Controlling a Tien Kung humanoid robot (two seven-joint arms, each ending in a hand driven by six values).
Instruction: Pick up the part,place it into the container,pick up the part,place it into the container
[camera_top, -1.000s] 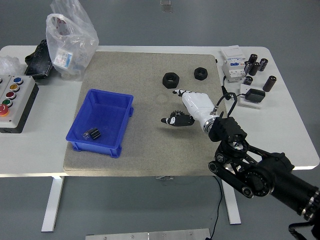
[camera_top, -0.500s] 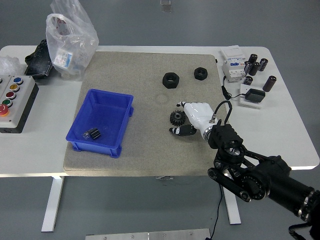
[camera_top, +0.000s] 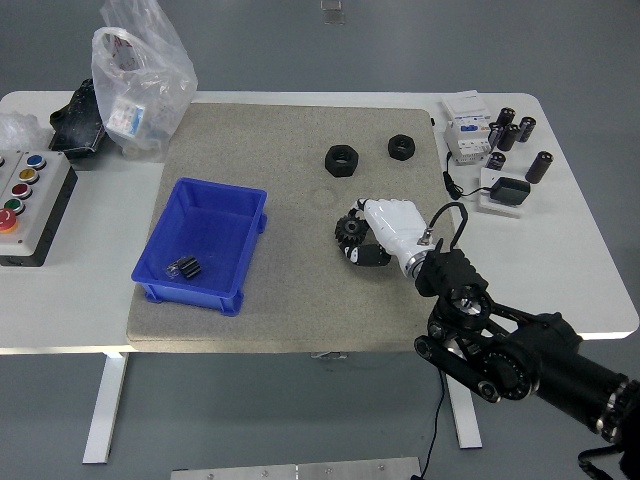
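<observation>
You are looking at a white table (camera_top: 590, 270) with a grey mat (camera_top: 300, 290) covering its middle. On the bare left end sit a button box (camera_top: 28, 205), a black bundle (camera_top: 75, 125) and a plastic bag (camera_top: 140, 85). On the far right lie a white module (camera_top: 466, 126), black cylinders (camera_top: 512, 132) and a black adapter (camera_top: 505, 190).

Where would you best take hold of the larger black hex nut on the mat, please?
Grip the larger hex nut across two opposite outer flats, coming straight down from above. It lies flat on the mat with its hole facing up and clear space all round; the smaller nut sits well apart.
</observation>
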